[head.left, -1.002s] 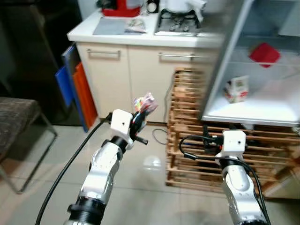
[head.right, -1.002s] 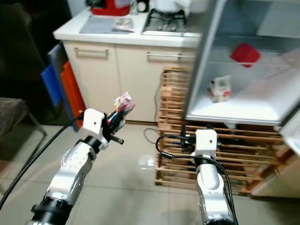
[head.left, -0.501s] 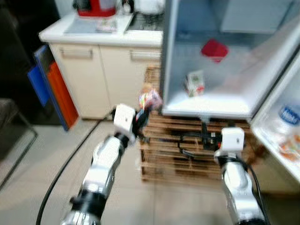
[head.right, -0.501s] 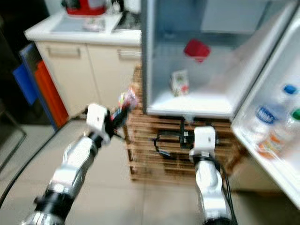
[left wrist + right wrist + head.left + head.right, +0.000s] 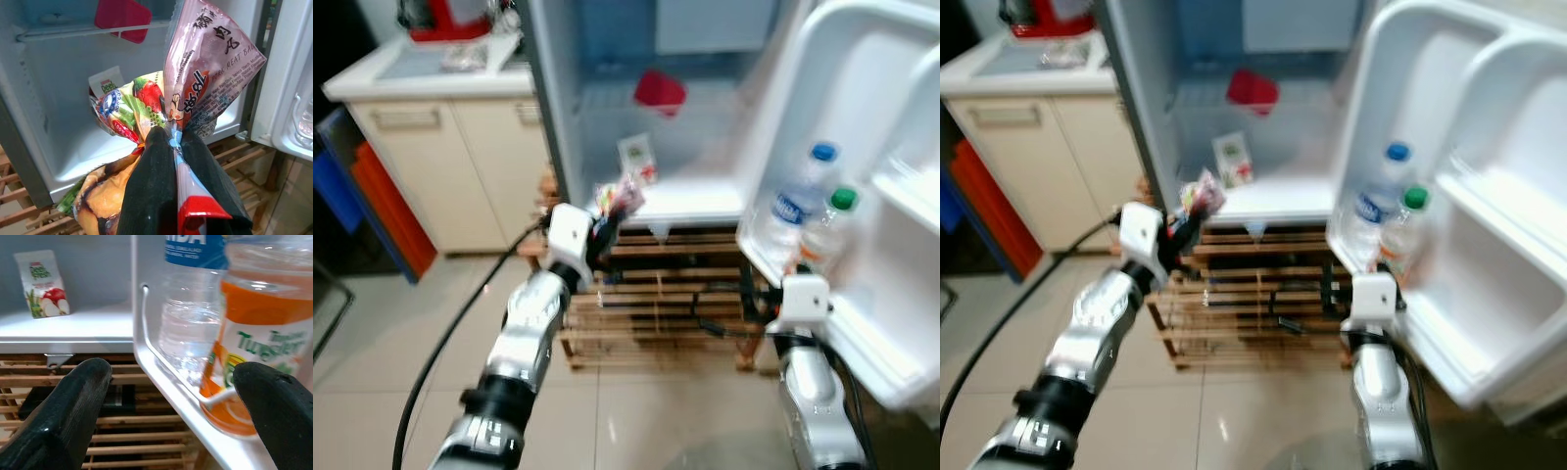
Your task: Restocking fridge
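We carry 2 snack packets (image 5: 195,83) pinched in our left gripper (image 5: 607,220) toward the fridge (image 5: 705,211) at 12 o'clock; right gripper (image 5: 171,411) spread. Next: reach onto the shelf (image 5: 690,201).

Two bottles (image 5: 808,211) — one carton (image 5: 635,160).

Glossy, crinkled plastic film is seen on the snack packets (image 5: 195,83) at the centre of the left wrist view, pinched between matt black fingers (image 5: 151,191). Smooth white plastic with a soft shine is shown by the fridge door shelf (image 5: 161,367). Clear plastic is seen on the water bottle (image 5: 188,328) and the orange bottle (image 5: 254,333). The rack (image 5: 656,304) under the fridge is of bare wood, and the floor tiles (image 5: 401,323) are glossy
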### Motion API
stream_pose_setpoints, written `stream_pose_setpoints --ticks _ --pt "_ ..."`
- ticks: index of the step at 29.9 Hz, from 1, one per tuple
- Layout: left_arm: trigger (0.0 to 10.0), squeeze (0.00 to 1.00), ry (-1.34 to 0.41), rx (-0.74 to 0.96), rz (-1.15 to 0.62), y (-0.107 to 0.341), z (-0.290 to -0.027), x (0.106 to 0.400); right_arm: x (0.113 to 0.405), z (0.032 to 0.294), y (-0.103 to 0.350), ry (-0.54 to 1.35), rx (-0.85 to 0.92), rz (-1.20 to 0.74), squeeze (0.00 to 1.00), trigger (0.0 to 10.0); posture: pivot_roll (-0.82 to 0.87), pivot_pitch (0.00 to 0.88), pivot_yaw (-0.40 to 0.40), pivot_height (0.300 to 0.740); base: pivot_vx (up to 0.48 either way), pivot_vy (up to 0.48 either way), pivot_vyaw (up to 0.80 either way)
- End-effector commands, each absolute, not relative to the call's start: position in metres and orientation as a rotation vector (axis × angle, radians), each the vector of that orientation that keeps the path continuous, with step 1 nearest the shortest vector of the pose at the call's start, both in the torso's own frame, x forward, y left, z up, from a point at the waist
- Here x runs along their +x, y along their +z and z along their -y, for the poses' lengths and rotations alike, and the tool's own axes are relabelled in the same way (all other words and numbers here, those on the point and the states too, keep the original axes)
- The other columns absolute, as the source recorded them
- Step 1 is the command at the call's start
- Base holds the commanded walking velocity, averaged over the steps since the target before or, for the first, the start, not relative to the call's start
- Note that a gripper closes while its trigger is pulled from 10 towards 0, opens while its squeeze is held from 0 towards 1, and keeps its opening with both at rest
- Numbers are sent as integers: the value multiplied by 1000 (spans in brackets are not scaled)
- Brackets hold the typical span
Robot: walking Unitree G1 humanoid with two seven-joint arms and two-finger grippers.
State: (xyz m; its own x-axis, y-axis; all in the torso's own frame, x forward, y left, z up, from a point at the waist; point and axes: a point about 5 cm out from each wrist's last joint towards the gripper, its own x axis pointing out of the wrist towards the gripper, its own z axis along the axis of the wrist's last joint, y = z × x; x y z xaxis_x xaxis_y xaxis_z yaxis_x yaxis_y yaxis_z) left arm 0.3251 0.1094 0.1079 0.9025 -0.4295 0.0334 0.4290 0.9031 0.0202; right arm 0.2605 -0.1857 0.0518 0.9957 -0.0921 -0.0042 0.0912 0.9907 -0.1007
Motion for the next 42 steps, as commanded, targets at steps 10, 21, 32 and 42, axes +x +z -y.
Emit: stream_pose_setpoints --ticks 10,21,32,42 --pt "10000 0 -422 13 49 110 -119 329 255 223 42 -281 -159 -89 0 10000 -150 0 108 740 0 0 0" --pt "10000 0 -452 79 63 112 -114 333 258 177 62 -50 -149 56 0 10000 -155 0 100 740 0 0 0" --pt "10000 0 -516 123 84 115 -107 333 256 172 60 -10 -135 47 0 10000 -154 0 97 740 403 161 0" --pt "10000 0 -525 149 99 117 -104 334 255 168 60 17 -142 51 0 10000 -150 0 93 740 478 0 0"
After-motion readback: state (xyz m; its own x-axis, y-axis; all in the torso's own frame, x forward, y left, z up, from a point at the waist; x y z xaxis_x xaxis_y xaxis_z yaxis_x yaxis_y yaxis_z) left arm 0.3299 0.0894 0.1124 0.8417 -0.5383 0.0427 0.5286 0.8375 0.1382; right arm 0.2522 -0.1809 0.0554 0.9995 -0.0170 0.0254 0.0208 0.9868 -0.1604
